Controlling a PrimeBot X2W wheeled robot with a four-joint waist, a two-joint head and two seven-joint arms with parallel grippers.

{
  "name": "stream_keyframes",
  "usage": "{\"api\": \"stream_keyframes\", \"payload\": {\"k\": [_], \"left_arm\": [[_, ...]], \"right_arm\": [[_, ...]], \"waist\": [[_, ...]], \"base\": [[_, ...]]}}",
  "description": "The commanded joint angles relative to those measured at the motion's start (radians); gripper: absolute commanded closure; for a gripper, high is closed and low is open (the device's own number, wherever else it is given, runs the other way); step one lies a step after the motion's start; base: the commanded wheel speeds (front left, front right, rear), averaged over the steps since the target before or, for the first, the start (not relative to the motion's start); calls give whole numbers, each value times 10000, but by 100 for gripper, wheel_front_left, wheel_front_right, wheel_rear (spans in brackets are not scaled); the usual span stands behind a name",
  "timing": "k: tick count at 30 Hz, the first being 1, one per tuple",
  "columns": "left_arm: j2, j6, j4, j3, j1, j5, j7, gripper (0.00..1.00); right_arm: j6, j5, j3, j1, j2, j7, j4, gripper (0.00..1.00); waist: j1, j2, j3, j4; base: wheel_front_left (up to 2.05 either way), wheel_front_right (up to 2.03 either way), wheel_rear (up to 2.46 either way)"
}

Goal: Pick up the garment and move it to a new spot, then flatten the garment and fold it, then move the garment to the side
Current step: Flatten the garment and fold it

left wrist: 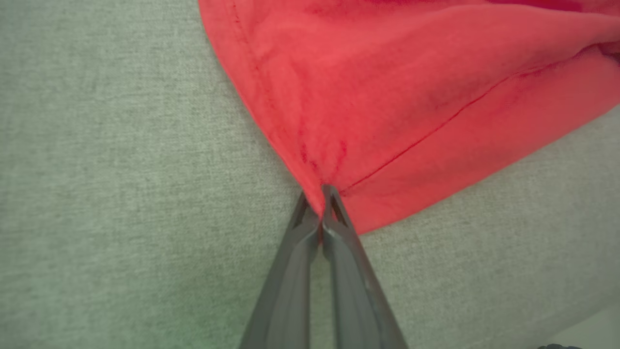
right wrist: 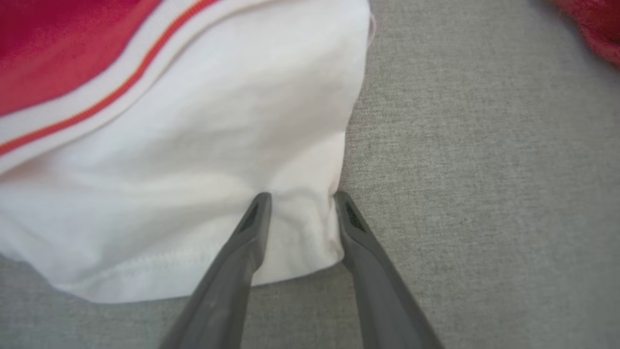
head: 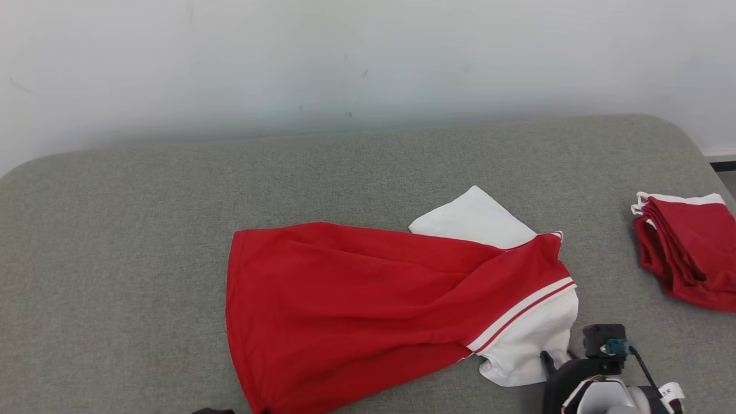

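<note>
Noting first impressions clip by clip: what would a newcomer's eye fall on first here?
The red and white garment sprawls rumpled across the middle of the grey padded surface. The left tool is pinched shut on its red hem corner, while the right tool straddles its white corner, jaws apart. A folded red pile sits at the far right.

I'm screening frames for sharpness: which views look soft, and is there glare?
Head view: evenly lit, sharp, no glare on the garment. Left wrist view: red cloth soft, fingers blurring toward the bottom edge. Right wrist view: white sleeve soft, folded red pile out of focus.
</note>
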Motion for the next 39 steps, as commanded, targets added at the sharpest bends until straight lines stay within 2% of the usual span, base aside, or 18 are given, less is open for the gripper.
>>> {"api": "stream_keyframes", "payload": {"k": [1,6,10,15,18,19,25,30,35,39], "left_arm": [[77,111,147,33,219,-65,32,100],[111,265,-13,160,191,-155,-243,100],[52,252,-419,275,103,-391,-570,100],[-14,201,-1529,580,1,-908,-945,100],[-43,137,-2394,760,-105,-1310,-953,100],[-43,137,-2394,760,-105,-1310,-953,100],[-66,-25,-3984,917,-625,-2114,-248,100],[180,-186,-4865,1046,-1552,-2791,516,100],[445,-273,-5392,1209,-2853,-3620,1342,100],[928,-347,-5292,1274,-4305,-3987,2119,100]], "right_arm": [[108,86,214,263,314,182,359,100],[75,340,198,194,26,-91,260,100],[72,690,-20,162,-117,-555,-265,100],[72,1808,-347,306,-71,-774,-1611,100],[73,2458,-390,332,-215,-680,-2963,100],[73,2458,-390,332,-215,-680,-2963,100],[73,3261,-429,219,-593,90,-5867,100],[73,3729,-228,-358,-906,997,-7591,100],[73,4163,-120,-1528,-1054,1652,-8352,100],[73,4108,-81,-2930,-1209,1937,-8130,100]], "waist": [[0,-1,-43,-19],[0,-1,-181,-28],[0,-1,-320,-12],[0,-1,-499,-89],[0,-1,-561,-184],[0,-1,-561,-184],[0,-1,-562,-332],[0,-1,-489,-477],[0,-1,-265,-600],[0,-1,326,-741]], "base": [[0,0,0],[0,0,0],[0,0,0],[0,0,0],[0,0,0],[0,0,0],[0,0,0],[0,0,0],[0,0,0],[0,0,0]]}}
